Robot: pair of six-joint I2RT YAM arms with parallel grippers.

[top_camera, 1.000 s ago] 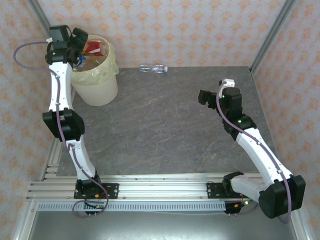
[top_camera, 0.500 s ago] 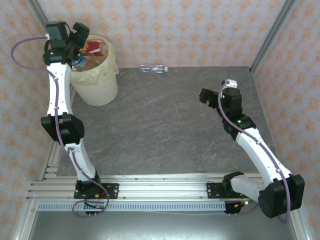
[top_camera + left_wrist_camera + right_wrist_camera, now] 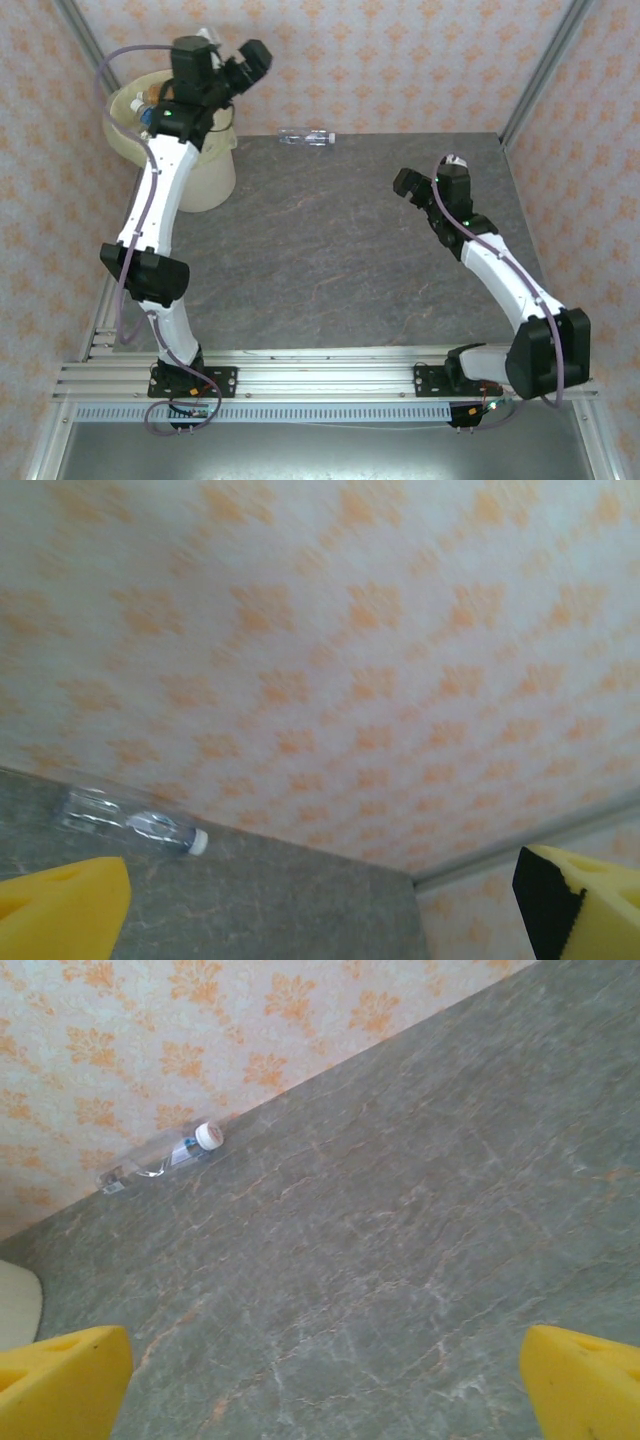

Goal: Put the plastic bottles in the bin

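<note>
Near edge: right in front of you, an aluminium rail (image 3: pixel 320 375) carries both arm bases, left and right.
Table: beyond the rail you see a dark grey slab (image 3: pixel 330 260) with pale stone-like veins, matte and flat.
Right gripper: your right gripper (image 3: pixel 320 1380) hangs over the right half of the table, jaws spread wide and holding nothing. Its yellow pads (image 3: pixel 60 1380) sit at the two lower corners of the wrist view, with bare table between them.
Bin: look to the far left corner for the round, cream-white bin (image 3: pixel 212 178), lined with a pale yellow bag. Your left arm crosses in front of it and hides much of the rim.
Bottles in the bin: you can glimpse bits of orange and blue (image 3: pixel 148 103) inside the rim. They are too small to count.
Left gripper: your left gripper (image 3: pixel 233 68) is raised beside the bin's right side, facing the back wall. Its jaws are fully apart and empty.
Clear bottle: one bottle (image 3: pixel 303 137) lies on its side at the far edge of the table, just beside the back wall and well apart from the bin. It has a see-through body, a white cap on its right end and a hint of blue near the neck.
Room: walls (image 3: pixel 400 60) papered cream with a repeating orange motif close you in, with grey metal posts (image 3: pixel 545 70) in the corners.
</note>
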